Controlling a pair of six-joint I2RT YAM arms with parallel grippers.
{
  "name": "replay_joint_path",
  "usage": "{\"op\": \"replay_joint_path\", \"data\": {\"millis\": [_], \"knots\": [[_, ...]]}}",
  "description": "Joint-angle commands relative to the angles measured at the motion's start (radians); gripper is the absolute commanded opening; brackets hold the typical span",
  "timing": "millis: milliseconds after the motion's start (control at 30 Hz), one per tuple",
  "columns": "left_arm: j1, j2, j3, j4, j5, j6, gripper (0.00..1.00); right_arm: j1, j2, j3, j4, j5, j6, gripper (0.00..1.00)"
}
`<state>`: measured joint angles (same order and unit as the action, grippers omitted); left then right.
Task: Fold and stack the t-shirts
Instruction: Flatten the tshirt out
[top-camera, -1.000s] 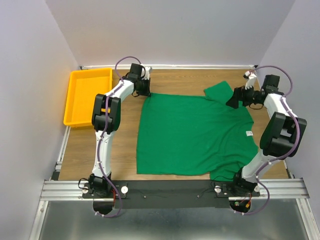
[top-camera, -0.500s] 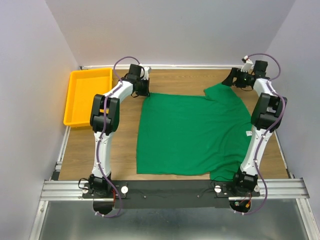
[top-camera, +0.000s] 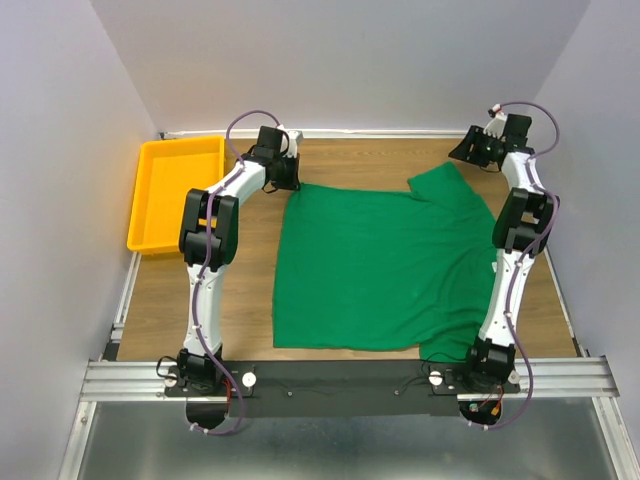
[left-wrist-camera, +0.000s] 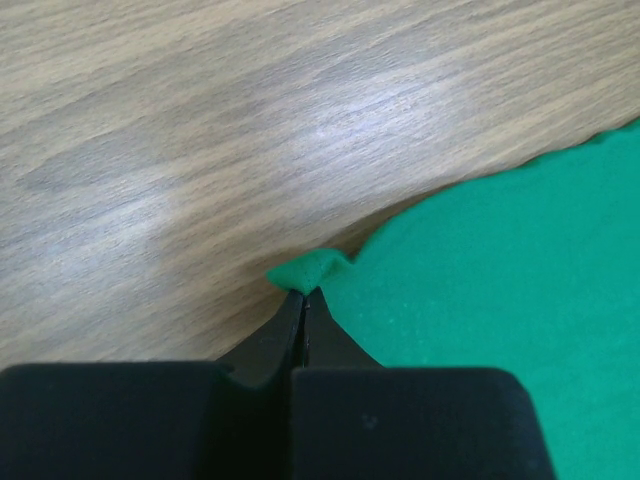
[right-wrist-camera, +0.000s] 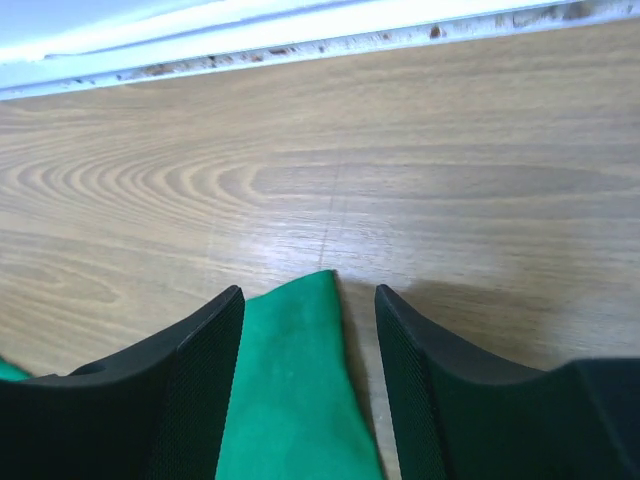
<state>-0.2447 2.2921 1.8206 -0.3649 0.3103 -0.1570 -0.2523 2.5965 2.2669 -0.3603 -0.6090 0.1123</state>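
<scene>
**Fig.** Green t-shirt spread flat on the wooden table, from the middle to the right, with one sleeve pointing toward the far right corner. Left gripper: jaws pressed together, pinching the shirt's far left corner, where a small fold of cloth bunches at the tips. Right gripper: jaws spread either side of the far right sleeve tip, with the cloth between them unclamped. Yellow tray: far left, apart from the shirt.
</scene>
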Motion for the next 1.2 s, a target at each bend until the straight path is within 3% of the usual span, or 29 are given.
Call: {"op": "replay_joint_path", "data": {"millis": [0,300,900,1033,1167], "knots": [[-0.002,-0.043,-0.007,0.007,0.019,0.016,0.00,0.021,0.069,0.048,-0.060,0.051,0.032,0.62],[-0.002,-0.034,0.002,0.004,0.030,0.017,0.00,0.033,0.067,0.011,-0.106,0.069,-0.017,0.50],[0.002,-0.022,0.019,0.009,0.061,0.014,0.00,0.033,0.070,0.034,-0.166,0.058,-0.059,0.01],[0.005,-0.060,0.000,0.043,0.069,0.010,0.00,0.033,0.031,0.008,-0.161,-0.009,-0.080,0.00],[0.010,-0.173,-0.101,0.162,0.069,-0.013,0.00,0.031,-0.120,-0.094,-0.129,-0.107,-0.088,0.00]]}}
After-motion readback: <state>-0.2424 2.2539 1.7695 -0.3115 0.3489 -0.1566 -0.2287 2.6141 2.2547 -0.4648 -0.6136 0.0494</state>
